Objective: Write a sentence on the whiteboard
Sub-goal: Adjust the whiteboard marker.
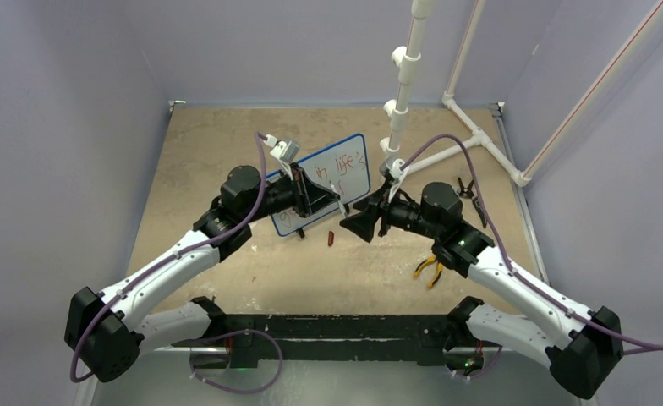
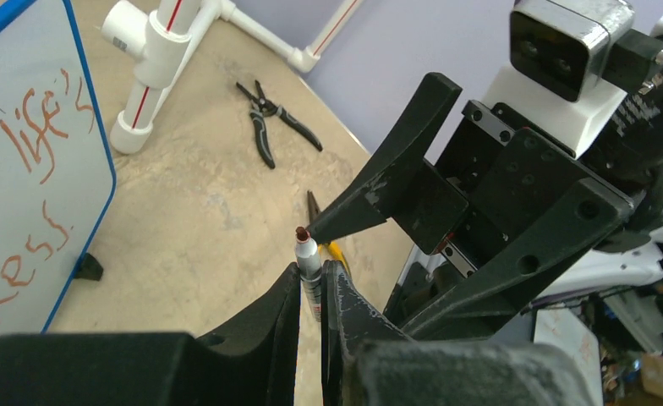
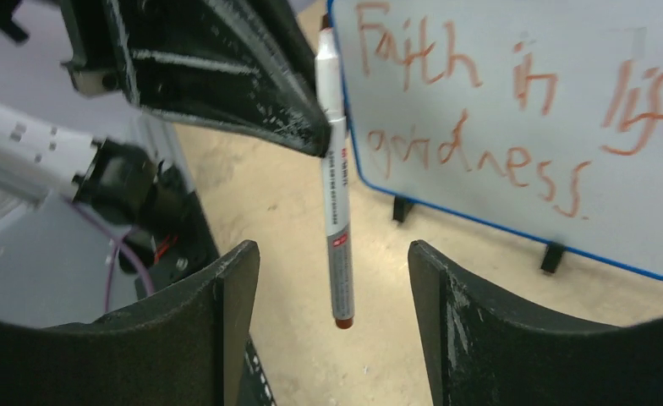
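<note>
Clamping the marker, the left hand presents its back end between the parted fingers of the right hand, seemingly for a handover, while the whiteboard stands on the counter just behind, the sentence apparently complete.

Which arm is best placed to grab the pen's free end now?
Right. The right gripper is open, fingers either side of the pen. The left gripper is shut on it, so busy.

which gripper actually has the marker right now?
The left gripper: its fingers are shut on the marker barrel. The right gripper is open, a finger on each side of the marker, neither touching it.
</note>
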`<action>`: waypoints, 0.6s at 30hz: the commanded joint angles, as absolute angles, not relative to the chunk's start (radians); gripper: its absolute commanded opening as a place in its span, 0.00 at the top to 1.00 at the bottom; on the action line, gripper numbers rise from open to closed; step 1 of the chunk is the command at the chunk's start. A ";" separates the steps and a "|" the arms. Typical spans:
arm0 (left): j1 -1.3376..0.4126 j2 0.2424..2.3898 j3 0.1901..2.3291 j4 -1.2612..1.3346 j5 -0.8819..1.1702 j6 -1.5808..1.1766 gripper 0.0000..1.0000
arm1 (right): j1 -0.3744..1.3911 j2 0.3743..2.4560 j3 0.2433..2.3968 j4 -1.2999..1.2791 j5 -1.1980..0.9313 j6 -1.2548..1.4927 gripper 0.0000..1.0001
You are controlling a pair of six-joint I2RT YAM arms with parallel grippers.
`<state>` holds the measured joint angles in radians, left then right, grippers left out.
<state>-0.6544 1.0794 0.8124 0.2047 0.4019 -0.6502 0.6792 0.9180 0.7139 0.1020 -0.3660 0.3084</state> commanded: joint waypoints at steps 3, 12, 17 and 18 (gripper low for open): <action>-0.644 1.051 0.855 0.139 0.504 -0.561 1.00 | 0.676 1.000 0.773 0.111 -0.615 0.261 0.46; -0.644 1.031 0.829 0.176 0.515 -0.591 1.00 | 0.676 1.017 0.720 0.250 -0.620 0.332 0.69; -0.644 1.046 0.819 0.185 0.515 -0.602 0.95 | 0.676 0.998 0.714 0.244 -0.545 0.337 1.00; -0.644 1.051 0.822 0.167 0.506 -0.590 0.77 | 0.676 0.990 0.710 0.232 -0.494 0.344 1.00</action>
<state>-0.6483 1.0473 0.8146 0.1570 0.5060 -0.5938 0.6746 1.0294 0.7147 0.1879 -0.5858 0.3271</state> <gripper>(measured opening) 0.104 0.036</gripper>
